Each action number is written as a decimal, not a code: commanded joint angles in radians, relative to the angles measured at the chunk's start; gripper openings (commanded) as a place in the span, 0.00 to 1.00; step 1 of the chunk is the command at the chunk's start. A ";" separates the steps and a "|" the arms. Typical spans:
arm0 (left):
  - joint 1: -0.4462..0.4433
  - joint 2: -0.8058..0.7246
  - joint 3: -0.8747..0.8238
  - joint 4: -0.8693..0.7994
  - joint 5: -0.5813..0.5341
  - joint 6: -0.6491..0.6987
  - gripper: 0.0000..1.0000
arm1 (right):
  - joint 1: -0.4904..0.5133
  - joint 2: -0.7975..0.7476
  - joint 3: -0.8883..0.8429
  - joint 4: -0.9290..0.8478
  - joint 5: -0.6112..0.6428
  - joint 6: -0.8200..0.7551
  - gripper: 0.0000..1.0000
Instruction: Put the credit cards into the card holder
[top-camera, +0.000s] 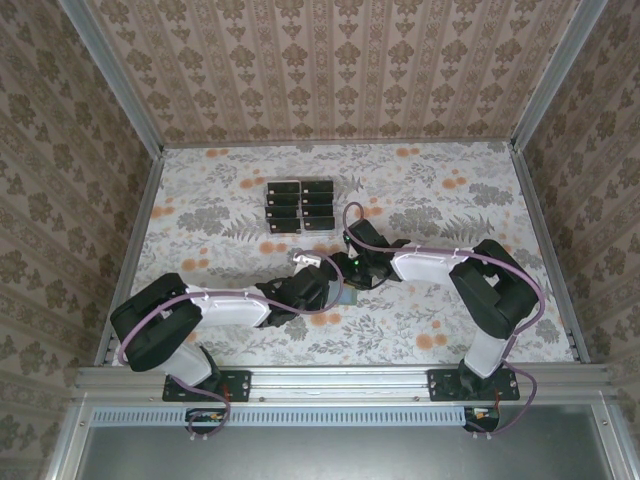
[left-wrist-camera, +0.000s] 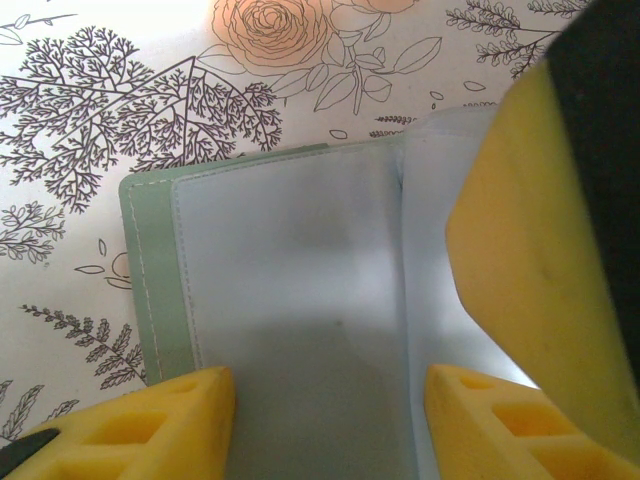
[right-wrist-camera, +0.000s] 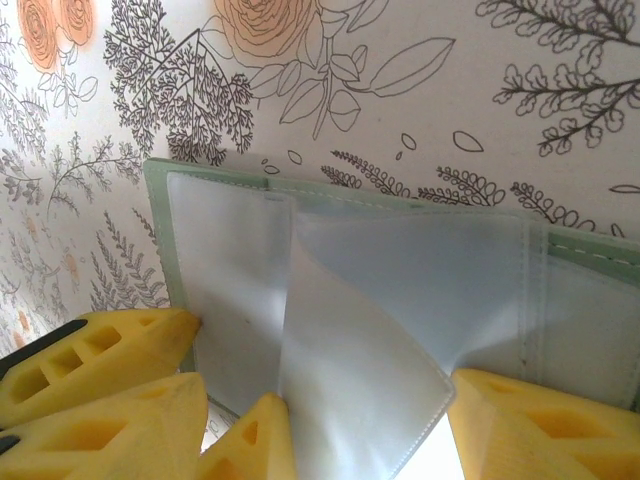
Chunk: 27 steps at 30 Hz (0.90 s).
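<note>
Left gripper has its yellow fingers spread wide, one at each side of the card holder, which lies flat right under it and runs between them. Nothing is pinched. The holder is open: a dull grey-green cover with a stitched border and frosted clear pockets inside, split by a vertical fold just inboard of my right-hand finger. One of the right gripper's fingers crowds in from that side and covers the holder's edge there.

Right gripper also has its fingers apart. A clear leaf of the holder curls up in the gap between them — I can't tell whether any pad is actually holding it. Extra yellow tips sit beside its left finger, touching the holder's near edge.

From above, both grippers meet tip to tip at the middle of the table, and a sliver of green shows under them. The holder's far edge and left corner lie flush on the floral surface, with bare table beyond the fingertips. The credit cards — small, dark, in two columns — sit well beyond both grippers, with clear table between. The metal rails and papered walls stand well off on every side.
</note>
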 joint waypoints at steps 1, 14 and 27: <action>0.003 -0.004 -0.012 -0.031 0.001 0.004 0.54 | 0.003 0.013 0.027 -0.009 -0.024 -0.002 0.65; 0.003 -0.095 -0.031 -0.033 0.002 0.010 0.55 | 0.016 -0.015 0.056 -0.031 -0.022 0.006 0.65; 0.008 -0.478 -0.158 -0.093 -0.091 -0.045 0.61 | 0.064 0.030 0.157 -0.078 0.002 0.016 0.65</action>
